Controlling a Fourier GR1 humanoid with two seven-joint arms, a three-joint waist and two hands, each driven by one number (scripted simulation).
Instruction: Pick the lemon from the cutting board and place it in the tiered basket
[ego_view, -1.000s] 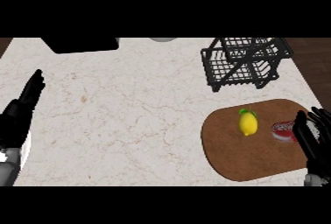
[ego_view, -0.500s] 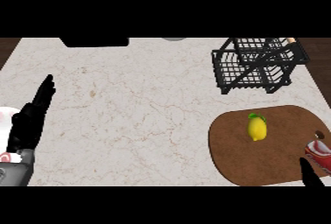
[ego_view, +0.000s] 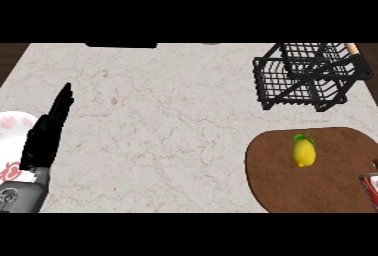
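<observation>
Lying on cutting board (ego_view: 325, 185), lemon (ego_view: 303, 152) well apart from left hand (ego_view: 49, 131), fingers straight.

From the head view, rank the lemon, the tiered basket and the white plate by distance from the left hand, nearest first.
1. White plate: at the view's left edge, right beside the left hand.
2. Lemon: across the counter on the cutting board, lower right.
3. Tiered basket: upper right, slightly farther than the lemon.
</observation>
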